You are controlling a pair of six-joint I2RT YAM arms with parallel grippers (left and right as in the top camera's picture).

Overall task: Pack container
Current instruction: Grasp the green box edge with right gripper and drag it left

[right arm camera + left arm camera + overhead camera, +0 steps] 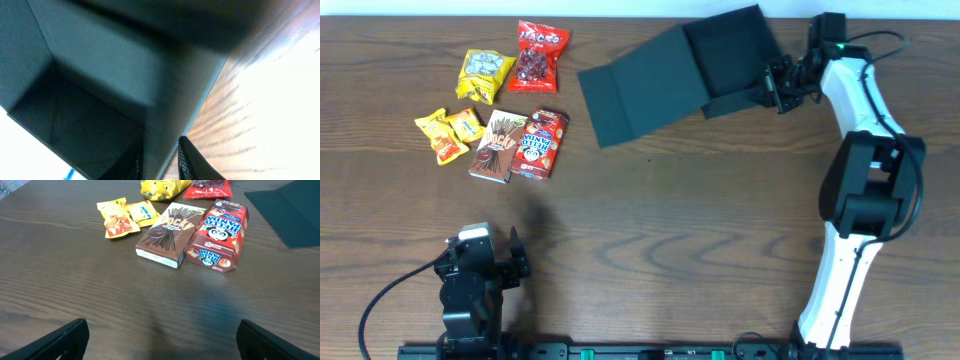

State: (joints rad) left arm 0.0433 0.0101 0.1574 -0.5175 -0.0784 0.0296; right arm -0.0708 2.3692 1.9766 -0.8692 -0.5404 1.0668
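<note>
dark teal-black cardboard marks your container (732, 48). it sits at the far side of the wooden table (670, 250), right of centre, turned a little askew with its mouth open. its flap lid (632, 100) is folded out and lies toward the left, pointing at the snacks and close beside them.

your right gripper (773, 90) is at the container's right-hand wall. on the right wrist view you see one finger (136, 161) inside the box and the other outside, with the edge of the wall between them. the jaws stand narrow and are opening around the cardboard. that view is blurred, so you cannot read much more of the box than its dark inner walls and a corner.

your left gripper (161, 340) is at the near left of the table, low over the wood. its jaws are spread wide and it grips nothing.

ahead of it, just left of the container's flap lid, lie the snacks. a brown pocky box (167, 232) and a red hello panda box (217, 235) lie side by side, touching. two small orange-yellow packets (125, 216) lie just to their left. beyond them, toward the far edge, are a yellow bag (485, 73) and a red bag (538, 55).
</note>
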